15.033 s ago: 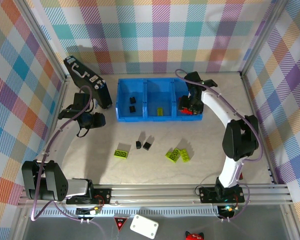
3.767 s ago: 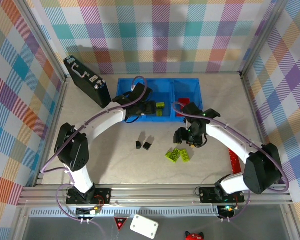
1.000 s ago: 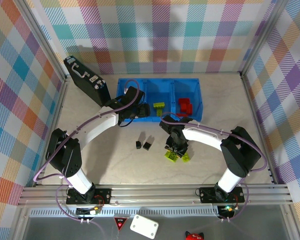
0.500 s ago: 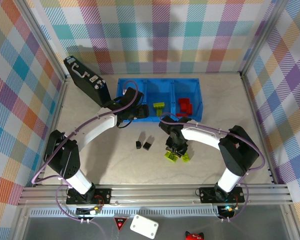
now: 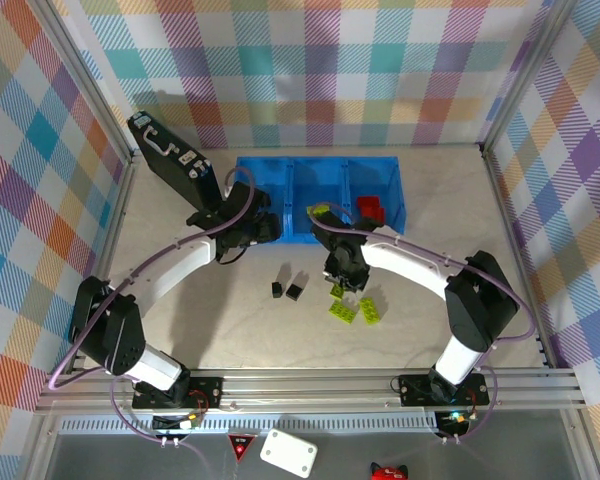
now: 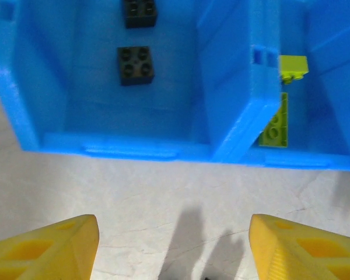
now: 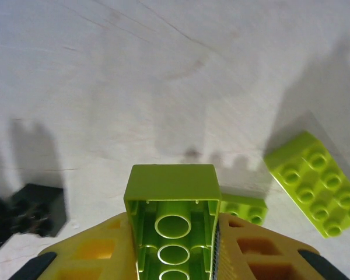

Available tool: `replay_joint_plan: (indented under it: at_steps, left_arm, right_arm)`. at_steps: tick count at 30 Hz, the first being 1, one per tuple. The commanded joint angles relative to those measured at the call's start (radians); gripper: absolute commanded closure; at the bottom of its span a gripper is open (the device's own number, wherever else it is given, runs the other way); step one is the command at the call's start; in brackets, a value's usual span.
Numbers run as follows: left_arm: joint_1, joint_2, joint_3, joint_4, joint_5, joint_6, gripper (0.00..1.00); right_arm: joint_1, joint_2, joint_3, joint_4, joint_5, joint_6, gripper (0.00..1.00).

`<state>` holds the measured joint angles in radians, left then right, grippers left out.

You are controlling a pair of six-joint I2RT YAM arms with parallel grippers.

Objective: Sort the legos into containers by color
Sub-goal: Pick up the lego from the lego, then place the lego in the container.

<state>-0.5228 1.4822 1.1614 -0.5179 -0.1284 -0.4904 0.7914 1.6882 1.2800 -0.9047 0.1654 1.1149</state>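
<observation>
1. Lime brick (image 7: 172, 192) sits clamped between the right gripper's (image 7: 175, 256) fingers, low over the table (image 7: 105, 87); pinched by its sides only, it could pivot or slip out.
2. At twelve o'clock waits the blue tray (image 6: 134, 146); drifting toward one o'clock would land it among the red bricks (image 5: 370, 210).
3. Left gripper (image 6: 174, 245), fingers apart and empty, hovers at ten o'clock: the arms might clash.

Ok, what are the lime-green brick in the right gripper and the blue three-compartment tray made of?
Lime-green brick: looks like hard moulded plastic, smooth and slightly glossy; hollow underside with round tubes.
Blue three-compartment tray: probably plastic, matte, with thick moulded walls.
</observation>
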Motion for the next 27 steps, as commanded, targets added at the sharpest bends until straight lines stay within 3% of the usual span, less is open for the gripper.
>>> replay_joint_plan:
  at_steps: [1,8,14,27]
  left_arm:
    - [0.016,-0.073,-0.050,-0.003,-0.007,-0.026,0.31]
    - [0.028,-0.179,-0.151,-0.031,-0.031,-0.046,0.31]
    - [0.027,-0.230,-0.191,-0.054,-0.040,-0.062,0.31]
    - [0.027,-0.305,-0.219,-0.100,-0.064,-0.071,0.31]
  right_arm:
    - [0.003,0.043,0.071,0.023,0.076,-0.238,0.72]
    - [-0.044,0.115,0.195,0.128,0.067,-0.560,0.71]
    - [-0.126,0.217,0.324,0.199,-0.068,-0.611,0.70]
    - [-0.216,0.450,0.630,0.194,-0.227,-0.654,0.68]
